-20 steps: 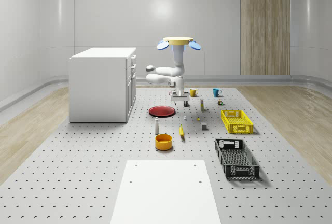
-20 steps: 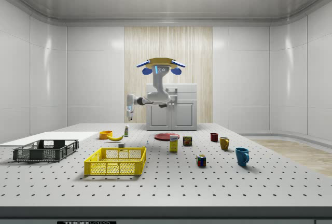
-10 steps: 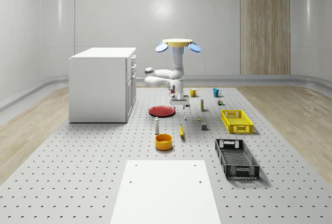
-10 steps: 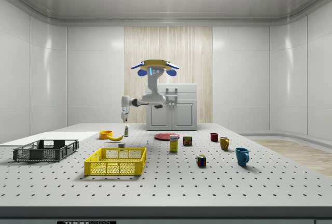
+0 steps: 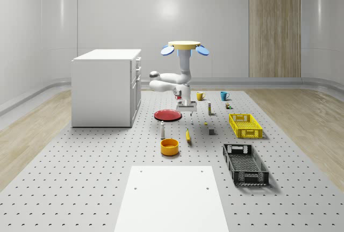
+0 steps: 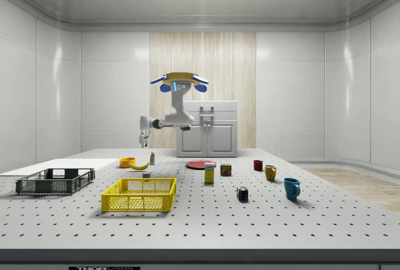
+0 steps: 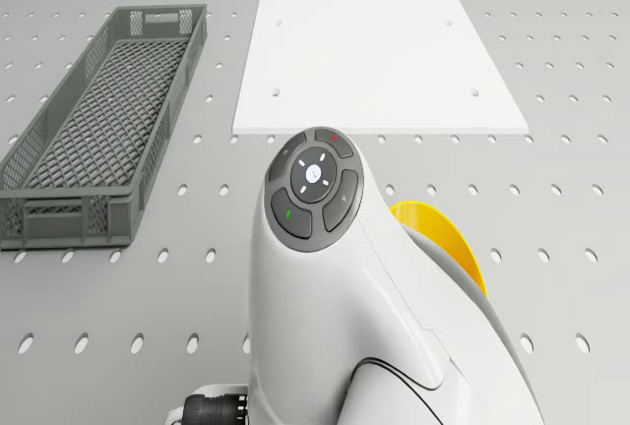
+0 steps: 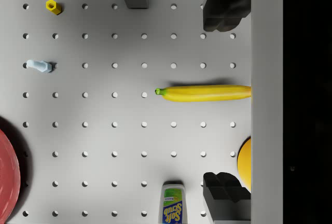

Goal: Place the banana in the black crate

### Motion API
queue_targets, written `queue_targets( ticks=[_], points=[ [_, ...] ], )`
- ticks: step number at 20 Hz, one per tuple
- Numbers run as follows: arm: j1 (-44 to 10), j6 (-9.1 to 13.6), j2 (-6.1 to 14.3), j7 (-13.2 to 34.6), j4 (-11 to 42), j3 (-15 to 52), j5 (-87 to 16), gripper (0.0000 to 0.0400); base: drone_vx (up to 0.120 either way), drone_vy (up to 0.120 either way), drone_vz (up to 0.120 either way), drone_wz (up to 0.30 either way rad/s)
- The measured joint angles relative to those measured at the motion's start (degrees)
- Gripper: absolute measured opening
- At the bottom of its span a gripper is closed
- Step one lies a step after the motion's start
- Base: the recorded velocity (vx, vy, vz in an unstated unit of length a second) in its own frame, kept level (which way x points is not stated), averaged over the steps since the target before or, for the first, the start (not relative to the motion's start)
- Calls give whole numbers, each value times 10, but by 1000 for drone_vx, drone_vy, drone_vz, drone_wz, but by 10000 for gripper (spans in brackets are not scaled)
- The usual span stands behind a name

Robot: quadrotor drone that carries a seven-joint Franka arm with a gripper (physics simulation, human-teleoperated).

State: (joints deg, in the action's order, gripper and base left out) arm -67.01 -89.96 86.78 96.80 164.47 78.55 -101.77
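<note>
The banana (image 8: 204, 93) is a long yellow fruit with a green stem tip, lying flat on the perforated table (image 8: 114, 141) below me. My gripper (image 8: 226, 105) points straight down at it, fingers (image 8: 226, 9) spread wide apart, one dark tip on each side of the fruit and clear of it, nothing between them but air. The banana lies crosswise in the gap between my fingers, its stem end reaching out past them, well beneath the tips.

In the whole-scene view my gripper (image 5: 186, 103) hangs just right of the red plate (image 5: 167, 115), with the banana (image 5: 188, 135) lower in the frame, nearer the camera. In the side view the gripper (image 6: 143, 136) hangs left of centre, above the banana (image 6: 139, 165).

A scrub bottle (image 8: 173, 204) stands beside the fruit, the orange bowl (image 5: 169, 146) just beyond it. The black crate (image 5: 245, 163) sits in the lower right of the whole-scene view, well apart from the banana, with the yellow crate (image 5: 245, 125) behind it. My drone body (image 5: 185, 46) hovers in the air over the table, right of the white cabinet (image 5: 106, 87).
</note>
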Motion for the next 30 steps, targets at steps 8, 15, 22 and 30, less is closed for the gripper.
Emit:
queue_targets(
  ticks=[8,15,22,30],
  points=[
    [-1,-5,5,1,0,1,2,400,120,0,-60,0],
    [-2,-9,9,2,0,1,4,400,120,0,0,0],
    [-3,-12,13,2,-1,2,5,400,120,0,0,0],
    [-3,-15,16,3,-1,2,7,400,-60,0,0,0]
  ],
)
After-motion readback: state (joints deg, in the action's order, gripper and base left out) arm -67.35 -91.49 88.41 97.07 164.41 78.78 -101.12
